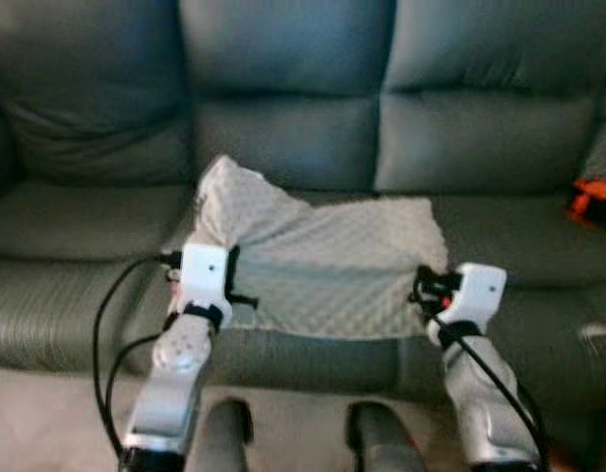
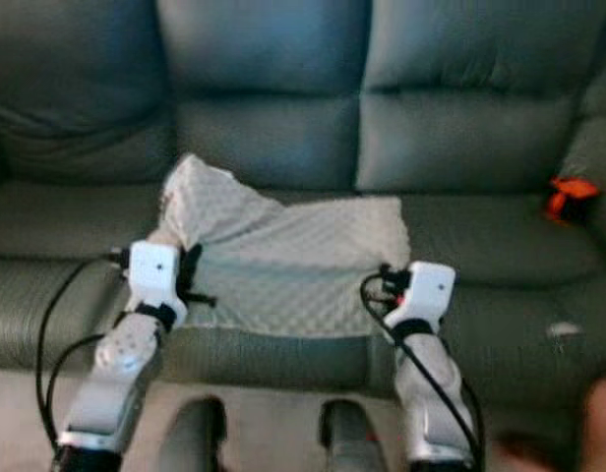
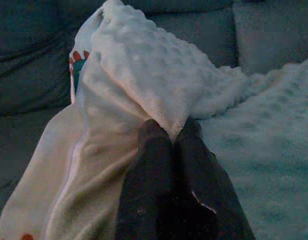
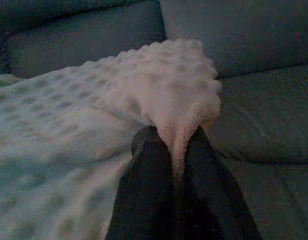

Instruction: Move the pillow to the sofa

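Head views: a white, bumpy-textured pillow point(image 1: 323, 265) is seen held up by both tools in front of the middle seat cushion of a grey-green sofa point(image 1: 283, 138), with its far left corner raised.
Left tool: the left tool point(image 3: 169, 131) is closed on a fold of the pillow at its left edge; cloth is pinched between the two black fingers point(image 3: 146, 165).
Right tool: the right tool point(image 4: 173, 145) is closed on the near right corner of the pillow, a ridge of cloth being squeezed between its fingers.
Step in hand: the pillow is judged to be still held in the air, so the placing step appears not yet done while both grips are held.
Next move: both tools would need to lower the pillow onto the seat, then be opened and drawn back toward the near side without the cloth being dragged off the seat edge.
Other things: a small orange object point(image 1: 590, 199) is seen at the far right of the seat.
Hard to make out: the head views are blurred; the orange object cannot be identified; coloured marks on the pillow's left edge cannot be read; the sofa's arms are cut off.
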### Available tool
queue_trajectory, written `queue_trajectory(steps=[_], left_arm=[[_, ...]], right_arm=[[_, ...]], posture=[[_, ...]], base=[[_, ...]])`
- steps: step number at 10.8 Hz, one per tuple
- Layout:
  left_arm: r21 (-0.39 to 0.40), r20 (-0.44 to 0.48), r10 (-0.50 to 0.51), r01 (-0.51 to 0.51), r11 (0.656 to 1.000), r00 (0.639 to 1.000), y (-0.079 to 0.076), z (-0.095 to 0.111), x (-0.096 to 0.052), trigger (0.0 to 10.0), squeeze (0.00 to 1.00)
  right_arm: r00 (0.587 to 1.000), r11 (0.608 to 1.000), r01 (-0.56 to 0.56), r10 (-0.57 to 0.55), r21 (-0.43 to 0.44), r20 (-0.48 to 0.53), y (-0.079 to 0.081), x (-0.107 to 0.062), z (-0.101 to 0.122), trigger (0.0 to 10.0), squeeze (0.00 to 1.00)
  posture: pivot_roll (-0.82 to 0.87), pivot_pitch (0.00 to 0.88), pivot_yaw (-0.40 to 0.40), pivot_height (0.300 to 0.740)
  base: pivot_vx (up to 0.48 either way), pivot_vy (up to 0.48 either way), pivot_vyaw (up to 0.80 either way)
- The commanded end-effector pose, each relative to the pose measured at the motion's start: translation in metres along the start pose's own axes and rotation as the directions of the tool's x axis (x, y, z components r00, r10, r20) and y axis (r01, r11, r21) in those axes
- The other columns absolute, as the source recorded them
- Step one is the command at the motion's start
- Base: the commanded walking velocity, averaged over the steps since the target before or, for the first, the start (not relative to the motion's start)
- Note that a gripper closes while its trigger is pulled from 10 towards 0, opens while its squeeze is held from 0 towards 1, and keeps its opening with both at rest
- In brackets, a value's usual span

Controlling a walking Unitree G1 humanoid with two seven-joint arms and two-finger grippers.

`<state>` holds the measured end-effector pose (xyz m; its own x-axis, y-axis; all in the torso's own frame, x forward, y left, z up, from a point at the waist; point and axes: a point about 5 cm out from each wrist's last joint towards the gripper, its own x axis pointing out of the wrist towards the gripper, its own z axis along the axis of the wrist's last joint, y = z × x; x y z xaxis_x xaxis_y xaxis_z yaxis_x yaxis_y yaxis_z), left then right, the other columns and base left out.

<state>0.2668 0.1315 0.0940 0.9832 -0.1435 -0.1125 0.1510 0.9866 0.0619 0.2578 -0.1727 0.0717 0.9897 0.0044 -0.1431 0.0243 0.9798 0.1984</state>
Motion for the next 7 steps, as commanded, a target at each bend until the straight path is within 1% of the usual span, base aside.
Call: queue_trajectory(steps=[1, 3, 4, 5, 6, 7], left_arm=[[0.007, 0.009, 0.023, -0.023, 1.0, 1.0, 0.006, 0.002, -0.001, 10.0, 0.0], [0.01, 0.002, 0.024, -0.024, 1.0, 1.0, 0.007, 0.0, -0.001, 10.0, 0.0], [0.024, -0.01, 0.028, -0.027, 0.999, 1.0, 0.01, -0.003, 0.0, 10.0, 0.0], [0.054, -0.06, 0.052, -0.049, 0.997, 0.997, 0.019, -0.009, 0.004, 10.0, 0.0], [0.064, -0.098, 0.053, -0.047, 0.997, 0.994, 0.024, -0.014, 0.009, 10.0, 0.0], [0.075, -0.12, 0.052, -0.044, 0.996, 0.991, 0.028, -0.016, 0.013, 10.0, 0.0]], right_arm=[[1.0, 1.0, -0.024, 0.024, 0.006, 0.017, 0.008, 0.002, 0.003, 10.0, 0.0], [1.0, 0.999, -0.029, 0.029, 0.016, 0.011, 0.009, 0.002, 0.003, 10.0, 0.0], [1.0, 0.999, -0.03, 0.03, 0.022, -0.008, 0.01, 0.001, 0.0, 10.0, 0.0], [0.999, 1.0, -0.024, 0.025, 0.017, -0.033, 0.011, 0.002, -0.004, 10.0, 0.0], [0.999, 1.0, -0.02, 0.021, 0.018, -0.049, 0.012, 0.004, -0.005, 10.0, 0.0], [0.998, 1.0, -0.021, 0.022, 0.02, -0.054, 0.014, 0.008, -0.003, 10.0, 0.0]], posture=[[-0.04, 0.0, 0.019, 0.616], [-0.03, 0.0, 0.017, 0.616], [-0.03, 0.0, 0.018, 0.616], [-0.02, 0.0, 0.019, 0.616], [-0.01, 0.017, 0.021, 0.616], [-0.01, 0.063, 0.026, 0.616]], base=[[0.0, 0.0, 0.0], [0.0, 0.0, 0.0], [0.0, 0.0, 0.0], [0.0, 0.0, 0.0], [0.0, 0.0, 0.0], [0.0, 0.0, 0.0]])
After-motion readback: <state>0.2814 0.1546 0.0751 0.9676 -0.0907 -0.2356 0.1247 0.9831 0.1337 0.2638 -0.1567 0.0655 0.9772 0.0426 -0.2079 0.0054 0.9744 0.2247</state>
